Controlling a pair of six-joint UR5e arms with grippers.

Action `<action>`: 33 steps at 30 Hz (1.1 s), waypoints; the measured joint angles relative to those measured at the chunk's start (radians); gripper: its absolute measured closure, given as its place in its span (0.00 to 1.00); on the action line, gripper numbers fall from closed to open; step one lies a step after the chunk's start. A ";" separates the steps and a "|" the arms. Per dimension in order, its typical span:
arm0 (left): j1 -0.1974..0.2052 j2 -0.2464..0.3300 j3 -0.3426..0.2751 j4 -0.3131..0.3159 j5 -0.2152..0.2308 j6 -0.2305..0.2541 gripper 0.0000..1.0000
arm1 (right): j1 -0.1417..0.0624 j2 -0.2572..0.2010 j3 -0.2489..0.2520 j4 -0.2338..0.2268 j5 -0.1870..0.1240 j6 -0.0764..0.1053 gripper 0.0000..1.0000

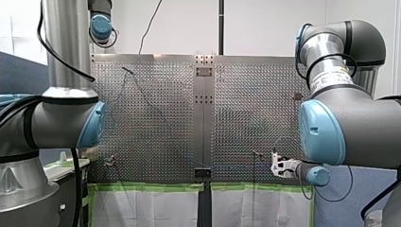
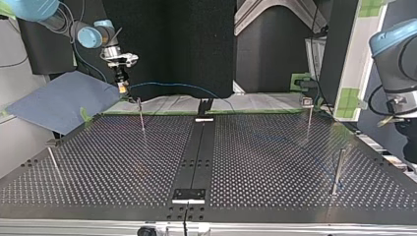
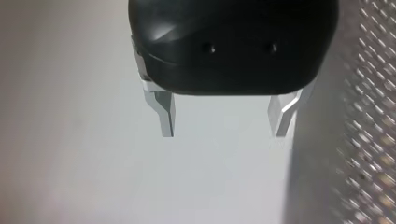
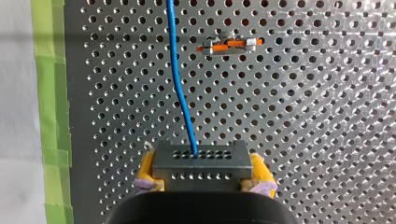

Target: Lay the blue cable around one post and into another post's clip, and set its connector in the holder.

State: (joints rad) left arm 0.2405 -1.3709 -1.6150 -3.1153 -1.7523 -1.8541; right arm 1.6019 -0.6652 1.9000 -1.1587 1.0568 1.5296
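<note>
My right gripper clamps the grey connector between yellow pads above the table near its edge lined with green tape, with the blue cable running past a post, while my left gripper hangs spread and empty beside the table.

Four thin posts stand well apart on the perforated table, with wide room to pass between them.

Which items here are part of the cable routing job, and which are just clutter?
Job:
blue cable
connector, held in right gripper
posts
orange-marked fitting

Lying about:
blue sheet
green tape
left gripper, idle, jaws open and empty
</note>
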 joint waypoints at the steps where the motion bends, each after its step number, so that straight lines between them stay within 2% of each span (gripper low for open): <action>1: -0.003 0.007 0.007 -0.007 0.007 0.007 0.00 | 0.000 0.000 0.000 0.000 0.000 0.000 1.00; 6: -0.032 0.048 0.048 -0.047 0.042 0.048 0.00 | 0.001 0.000 -0.001 0.001 0.000 0.000 1.00; 8: -0.046 0.063 0.063 -0.063 0.041 0.063 0.00 | 0.002 0.000 -0.002 0.001 0.000 0.000 1.00; 14: -0.095 0.056 0.065 -0.115 0.003 0.115 0.00 | 0.004 0.000 -0.005 0.004 0.000 0.000 1.00; 25: -0.190 0.019 -0.025 -0.210 -0.090 0.210 0.00 | 0.006 0.000 -0.009 0.018 0.002 -0.004 1.00; 30: -0.211 0.019 -0.041 -0.250 -0.125 0.250 0.00 | 0.006 0.000 -0.009 0.017 0.002 -0.005 1.00; 33: -0.215 0.019 -0.034 -0.273 -0.118 0.273 0.00 | 0.006 0.000 -0.009 0.018 0.002 -0.005 1.00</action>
State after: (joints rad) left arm 0.0258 -1.3520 -1.6491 -3.3886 -1.8705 -1.5807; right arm 1.6082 -0.6652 1.8908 -1.1404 1.0586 1.5251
